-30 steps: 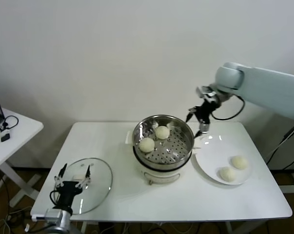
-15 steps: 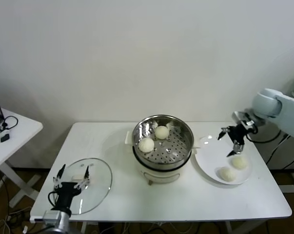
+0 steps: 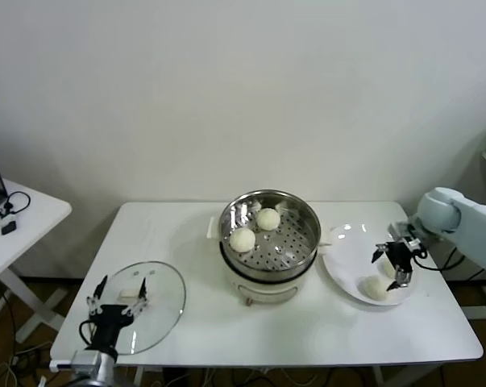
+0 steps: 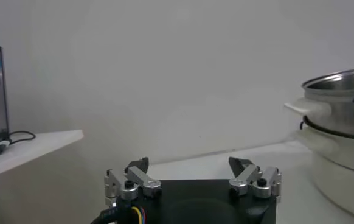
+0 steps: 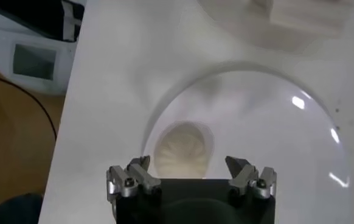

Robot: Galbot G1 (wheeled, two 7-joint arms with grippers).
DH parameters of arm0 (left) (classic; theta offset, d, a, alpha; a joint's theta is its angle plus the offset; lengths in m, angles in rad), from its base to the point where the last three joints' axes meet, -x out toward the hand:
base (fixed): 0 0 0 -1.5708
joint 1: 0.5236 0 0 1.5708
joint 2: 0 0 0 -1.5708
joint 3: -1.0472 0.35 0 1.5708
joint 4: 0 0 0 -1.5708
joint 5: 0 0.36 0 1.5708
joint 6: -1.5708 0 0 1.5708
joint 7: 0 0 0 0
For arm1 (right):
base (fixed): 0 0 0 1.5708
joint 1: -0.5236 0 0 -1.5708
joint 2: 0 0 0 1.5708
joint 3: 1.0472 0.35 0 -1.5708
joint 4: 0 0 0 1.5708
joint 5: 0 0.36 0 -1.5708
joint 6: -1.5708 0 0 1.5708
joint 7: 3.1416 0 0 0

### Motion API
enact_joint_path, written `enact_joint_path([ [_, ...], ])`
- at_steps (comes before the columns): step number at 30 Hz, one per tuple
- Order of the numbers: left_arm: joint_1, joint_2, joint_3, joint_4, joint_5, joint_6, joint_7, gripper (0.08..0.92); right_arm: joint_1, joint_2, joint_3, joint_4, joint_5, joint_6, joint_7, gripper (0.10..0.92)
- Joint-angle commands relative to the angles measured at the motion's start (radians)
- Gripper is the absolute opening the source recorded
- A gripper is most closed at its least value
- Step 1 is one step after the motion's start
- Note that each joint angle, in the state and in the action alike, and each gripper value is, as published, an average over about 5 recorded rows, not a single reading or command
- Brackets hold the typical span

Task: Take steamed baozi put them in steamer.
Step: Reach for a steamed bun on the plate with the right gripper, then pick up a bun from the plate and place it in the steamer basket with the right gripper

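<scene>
The steamer (image 3: 303, 242), a shiny perforated pot on a cream base, stands mid-table with two steamed baozi inside (image 3: 267, 218) (image 3: 242, 239). To its right a white plate (image 3: 346, 256) carries one baozi in plain sight (image 3: 375, 288). A second one is mostly covered by my right gripper (image 3: 390, 268), which hangs open just above it. In the right wrist view that baozi (image 5: 183, 146) lies on the plate (image 5: 274, 140) between and just beyond the open right gripper (image 5: 189, 165). My left gripper (image 3: 118, 297) rests open and empty over the glass lid at the front left.
A round glass lid (image 3: 158, 302) lies flat at the table's front left. The steamer (image 4: 341, 115) fills one edge of the left wrist view, beyond the left gripper (image 4: 189, 165). A side table with a laptop and cables (image 3: 5, 214) stands to the left.
My right arm swung from beside the steamer's right rim out to the right and down over the plate, staying open. The left arm and the baozi have not moved.
</scene>
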Motion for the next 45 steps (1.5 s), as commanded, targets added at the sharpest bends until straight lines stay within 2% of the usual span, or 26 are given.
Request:
enact_joint_path([
  [1,-0.005,0.003,0.000,0.009,0.002,0.002,-0.001,0.823,-0.148,0.020,0.097,-0.063,-0.082,0.012,0.003,0.823],
  [10,-0.002,0.003,0.001,0.015,0.004,0.000,-0.002,0.823,-0.146,0.071,0.107,-0.131,-0.104,0.019,0.005,0.823],
  [25,-0.003,0.003,0.000,0.015,0.004,0.001,-0.004,0.823,-0.155,0.121,0.120,-0.162,-0.120,0.015,0.007,0.823],
  [32,-0.005,0.003,0.000,0.017,0.004,0.001,-0.004,0.823,-0.151,0.117,0.122,-0.156,-0.119,0.015,0.007,0.768],
  [40,-0.007,0.004,-0.001,0.018,0.004,0.001,-0.004,0.823,-0.104,0.090,0.108,-0.110,-0.097,0.021,0.004,0.719],
  [45,-0.008,0.004,0.001,0.017,0.005,0.001,-0.004,0.823,0.097,0.057,0.003,-0.006,-0.090,0.084,-0.019,0.713],
])
